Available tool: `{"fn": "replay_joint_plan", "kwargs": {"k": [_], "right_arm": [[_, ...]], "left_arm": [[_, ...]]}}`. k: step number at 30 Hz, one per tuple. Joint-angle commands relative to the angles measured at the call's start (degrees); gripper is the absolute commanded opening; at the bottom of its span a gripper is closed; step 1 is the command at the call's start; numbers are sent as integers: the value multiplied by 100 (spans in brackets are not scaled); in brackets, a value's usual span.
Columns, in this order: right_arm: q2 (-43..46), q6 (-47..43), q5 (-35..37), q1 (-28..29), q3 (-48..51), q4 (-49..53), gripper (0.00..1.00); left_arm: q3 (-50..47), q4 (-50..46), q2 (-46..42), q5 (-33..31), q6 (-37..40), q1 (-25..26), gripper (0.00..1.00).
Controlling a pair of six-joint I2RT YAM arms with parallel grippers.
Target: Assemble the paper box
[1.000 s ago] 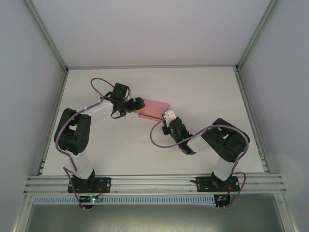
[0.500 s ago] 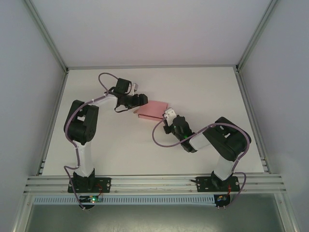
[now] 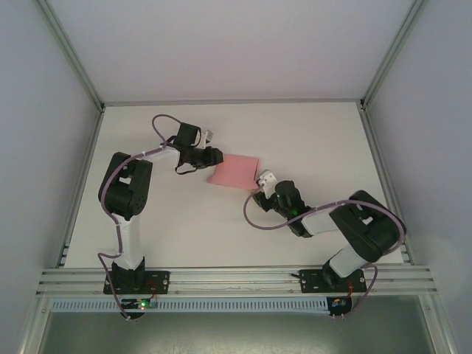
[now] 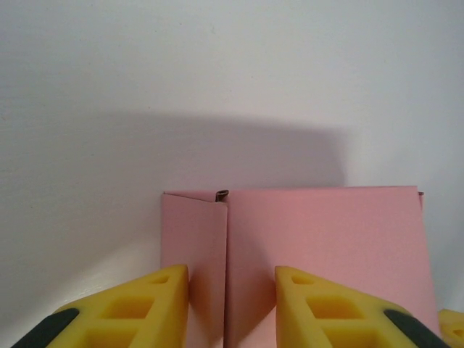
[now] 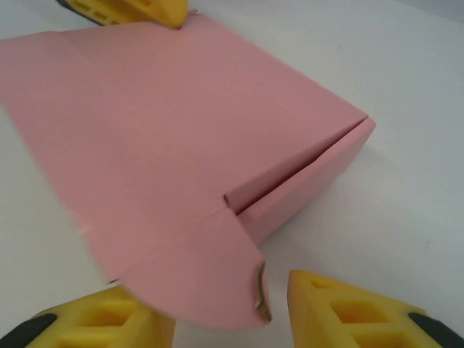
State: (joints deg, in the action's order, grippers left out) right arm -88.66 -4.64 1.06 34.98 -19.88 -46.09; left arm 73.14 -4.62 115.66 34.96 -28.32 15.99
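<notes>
White surface (image 3: pixel 317 140) is seen carrying the paper box (image 3: pixel 234 171) centrally. Its flap (image 5: pixel 196 279) has been released by the right end effector (image 5: pixel 232 312), now spread. The left end effector (image 4: pixel 232 290) has been narrowed astride a corner, with the grip impossible to tell; re-gripping seems intended.

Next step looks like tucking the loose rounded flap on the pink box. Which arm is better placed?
Likely right. The loose flap of the paper box lies at the right gripper, between its parted fingers. The left gripper sits at the box's far end, away from it.
</notes>
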Motion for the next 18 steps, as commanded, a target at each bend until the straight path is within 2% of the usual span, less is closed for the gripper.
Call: {"fn": "replay_joint_plan", "kwargs": {"k": [1,3,6,10,15,18], "right_arm": [[492,180,-269,-43,138,732,51],[827,314,-375,-66,268,843,54],[1430,559,-487,-79,336,1145,64],[2097,1141,-102,-179,263,1666,96],[2159,2174,-28,-643,-186,2184,98],[1851,2882,-464,-1000,-624,2533,98]], "left_arm": [[-234,-128,132,-259,-47,-68,34],[-265,-101,129,-218,-61,-70,33],[-353,-65,69,-226,-62,-70,33],[-522,117,27,-203,-141,-72,27],[-719,319,23,-139,-279,-69,22],[-838,454,4,-111,-397,-70,20]]}}
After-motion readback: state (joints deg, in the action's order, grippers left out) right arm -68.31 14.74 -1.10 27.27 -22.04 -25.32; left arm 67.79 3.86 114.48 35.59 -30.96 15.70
